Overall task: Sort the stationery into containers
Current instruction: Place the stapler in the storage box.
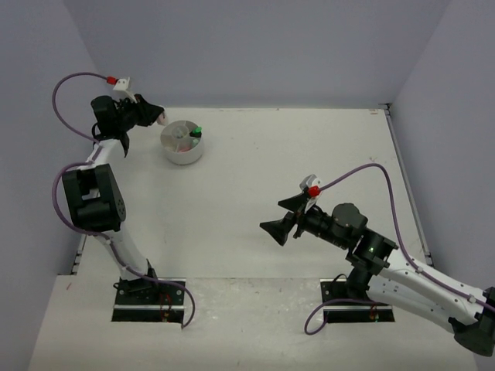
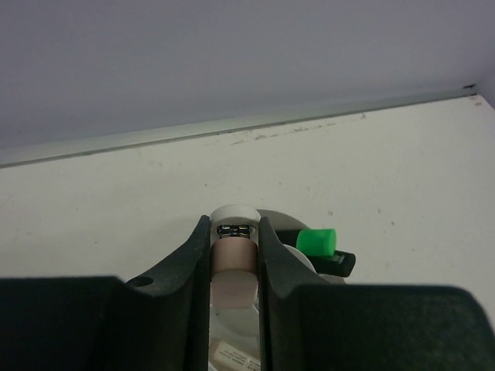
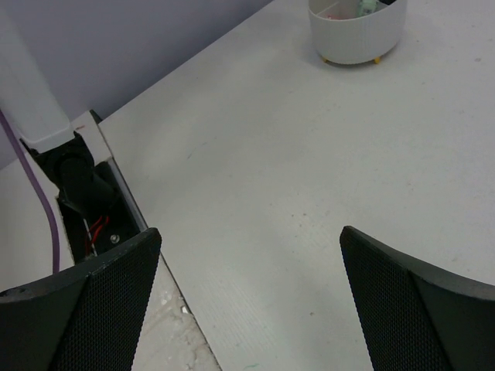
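Observation:
A round white tub (image 1: 182,157) with inner compartments stands at the back left of the table. A green-capped highlighter (image 1: 196,132) sticks up from it, and small pink items lie inside. My left gripper (image 1: 158,117) hovers at the tub's left rim, shut on a pale pink eraser in a tan sleeve (image 2: 234,267). In the left wrist view the eraser sits upright between the fingers of the left gripper (image 2: 233,226), above the tub (image 2: 285,220), beside the green cap (image 2: 317,241). My right gripper (image 1: 282,220) is wide open and holds nothing. It hangs over bare table (image 3: 251,232), far from the tub (image 3: 357,35).
The left arm's base plate and purple cable (image 3: 85,216) lie at the table's near edge. Grey walls close the table at the back and on both sides. A step runs along the near edge by the two arm bases (image 1: 151,297).

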### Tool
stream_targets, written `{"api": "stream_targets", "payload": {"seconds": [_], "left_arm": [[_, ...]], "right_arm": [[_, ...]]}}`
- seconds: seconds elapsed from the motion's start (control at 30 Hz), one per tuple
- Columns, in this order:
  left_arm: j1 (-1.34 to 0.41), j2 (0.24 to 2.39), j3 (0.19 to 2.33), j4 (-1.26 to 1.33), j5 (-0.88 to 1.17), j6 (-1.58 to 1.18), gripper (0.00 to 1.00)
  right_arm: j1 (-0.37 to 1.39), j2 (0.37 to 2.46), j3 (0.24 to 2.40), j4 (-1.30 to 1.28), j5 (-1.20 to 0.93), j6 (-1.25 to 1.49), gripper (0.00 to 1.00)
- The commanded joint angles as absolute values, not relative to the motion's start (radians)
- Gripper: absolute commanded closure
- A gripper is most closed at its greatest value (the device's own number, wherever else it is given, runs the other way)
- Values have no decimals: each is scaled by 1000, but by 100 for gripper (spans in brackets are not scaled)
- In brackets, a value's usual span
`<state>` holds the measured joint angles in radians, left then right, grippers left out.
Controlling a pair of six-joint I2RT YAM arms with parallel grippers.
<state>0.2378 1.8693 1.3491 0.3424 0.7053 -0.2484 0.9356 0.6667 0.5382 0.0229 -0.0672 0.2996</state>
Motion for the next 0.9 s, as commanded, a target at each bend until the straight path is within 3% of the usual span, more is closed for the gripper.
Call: {"api": "stream_targets", "payload": {"seconds": [0.0,0.87], "left_arm": [[229,1894,1396,478,881,-188,100],[230,2014,1450,469,845,-178,100]], "right_arm": [[937,648,530,32,-156,307,1],[936,677,500,67,-173,298,1]]}}
